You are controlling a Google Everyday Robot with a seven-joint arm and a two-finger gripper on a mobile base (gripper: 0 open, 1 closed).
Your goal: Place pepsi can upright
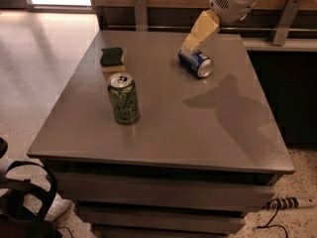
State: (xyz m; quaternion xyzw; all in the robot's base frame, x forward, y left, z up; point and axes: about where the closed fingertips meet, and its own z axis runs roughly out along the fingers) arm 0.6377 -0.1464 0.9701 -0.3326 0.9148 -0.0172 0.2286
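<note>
The pepsi can (196,63), dark blue with a silver end, lies on its side on the grey table (163,128) toward the far right. My gripper (190,45), with cream-coloured fingers, hangs from the white arm at the top right. Its tip is at the far upper side of the can, well above it. The part of the can behind the fingers is hidden.
A green can (124,98) stands upright at the left middle of the table. A green and yellow sponge (112,57) lies at the far left. A wooden wall with metal brackets (140,11) runs behind the table. A power strip (286,203) lies on the floor at the right.
</note>
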